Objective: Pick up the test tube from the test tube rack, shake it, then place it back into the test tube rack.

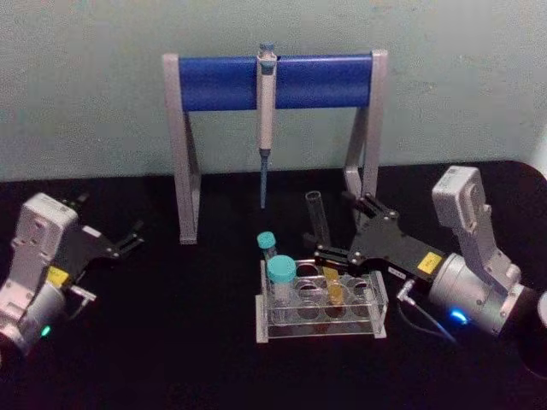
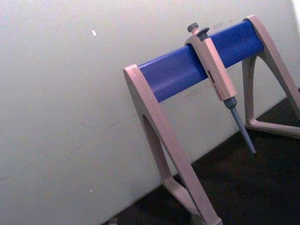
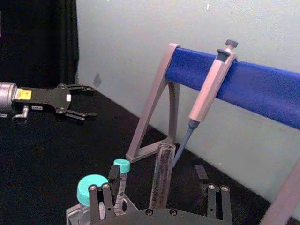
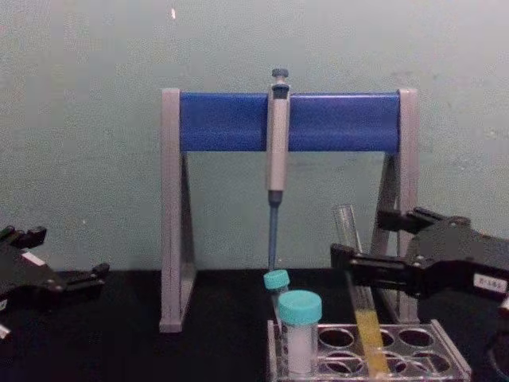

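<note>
Test tube [image 1: 320, 220] sits tilted in the test tube rack [image 1: 318, 331], yellow liquid in its lower part, teal-capped tubes [image 1: 280, 269] just beside it. Right gripper [image 1: 333, 226] straddles the tube around mid-height, fingers apart, one on each side, not clamped. Left gripper [image 1: 135, 237] parked well apart to the left, fingers spread

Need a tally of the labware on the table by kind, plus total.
Test tube: 1
Teal-capped tubes: 2
Test tube rack: 1
Pipette: 1
Pipette stand: 1
Total: 6
Not counted: right gripper, open around the test tube; left gripper, idle at the left.
</note>
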{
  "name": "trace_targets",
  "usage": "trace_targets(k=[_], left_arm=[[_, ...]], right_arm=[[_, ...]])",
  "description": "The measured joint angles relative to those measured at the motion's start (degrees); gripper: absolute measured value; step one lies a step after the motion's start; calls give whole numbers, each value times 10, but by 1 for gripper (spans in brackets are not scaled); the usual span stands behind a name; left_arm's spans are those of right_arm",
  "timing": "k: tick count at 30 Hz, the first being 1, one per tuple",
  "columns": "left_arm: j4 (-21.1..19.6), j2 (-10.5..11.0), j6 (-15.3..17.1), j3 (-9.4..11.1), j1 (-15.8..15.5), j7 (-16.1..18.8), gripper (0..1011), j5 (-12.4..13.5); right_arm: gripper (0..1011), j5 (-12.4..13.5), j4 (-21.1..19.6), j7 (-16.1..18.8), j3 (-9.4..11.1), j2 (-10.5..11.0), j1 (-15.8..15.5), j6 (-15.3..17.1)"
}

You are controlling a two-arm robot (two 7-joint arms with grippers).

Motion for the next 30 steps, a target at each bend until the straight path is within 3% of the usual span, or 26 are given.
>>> trace_targets(k=[17,30], left_arm=[[0,0,0,0,0,0,1001,0],[0,0,0,0,0,0,1001,0]], right_arm=[[1000,9,26,20,8,-31,21,68],[1000,-7,27,11,12,-34,21,80]])
